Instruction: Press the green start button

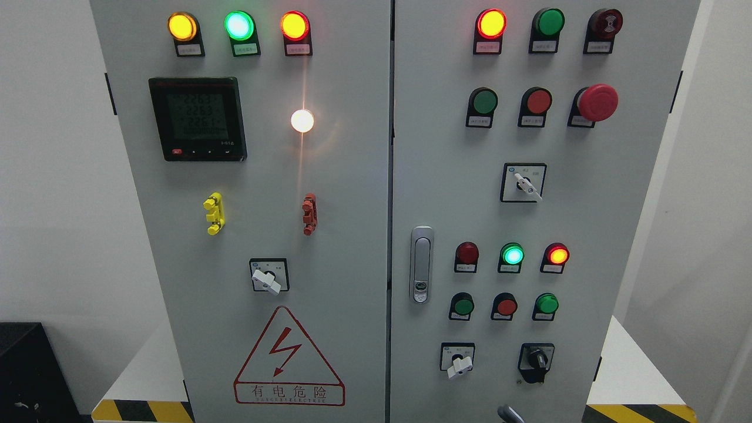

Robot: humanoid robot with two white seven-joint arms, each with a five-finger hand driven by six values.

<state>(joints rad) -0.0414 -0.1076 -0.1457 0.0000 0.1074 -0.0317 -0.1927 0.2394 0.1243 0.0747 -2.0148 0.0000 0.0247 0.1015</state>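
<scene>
While the cabinet [352, 282] fills the head view, only a grey tip [509, 413] pokes in at the bottom edge under the right door [587, 235], likely part of the right hand; can't tell if its fingers are spread or curled. Left hand isn't visible. Three green pushbuttons are on the right door, and the labels are too small to read, so I can't tell which is start: upper green button [485, 101] in the second row from the top, left of a red button [538, 101] and the red mushroom stop [597, 102]; lower-left green button [463, 306] and lower-right green button [547, 304] flank another red button [506, 306] near the door's lower part. Directly above that row, a lit green lamp [512, 254] sits between two red lamps. The grey tip touches none of the buttons.
</scene>
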